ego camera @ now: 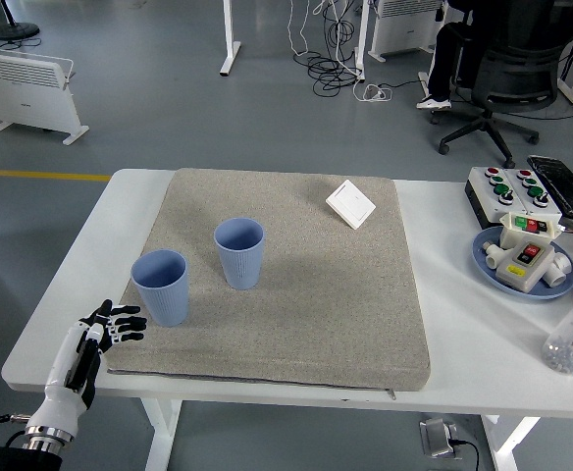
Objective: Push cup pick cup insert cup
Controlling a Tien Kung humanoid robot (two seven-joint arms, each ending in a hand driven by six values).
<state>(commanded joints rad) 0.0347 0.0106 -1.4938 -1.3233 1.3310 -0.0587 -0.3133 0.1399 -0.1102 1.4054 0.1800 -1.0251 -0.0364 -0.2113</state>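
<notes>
Workshop floor w/ heaters, cables and an office chair behind; a white tabletop (443,334) is carrying a grey mat (296,294) that covers most of it. The left robot hand (110,324) is hovering at the mat's near-left corner, fingers spread and slack, holding nothing, tips pointing toward the near cup (160,286). The right arm isn't showing. That near cup is standing upright just beside the hand, not touching it. The far cup (238,252) is standing upright near it, up and to the right, a clear gap between them. Both look like light, stiff blue plastic w/ ribbed, tapered walls, so prob. easy to tip if pushed high; a low push near the base seems safer. For the pick, wrapping the mid-wall looks best, since the ribs should help grip. Further out, a white card (350,204) is lying on the mat's far side; a button box (507,186) and a blue plate (488,265) of parts are sitting at right.
</notes>
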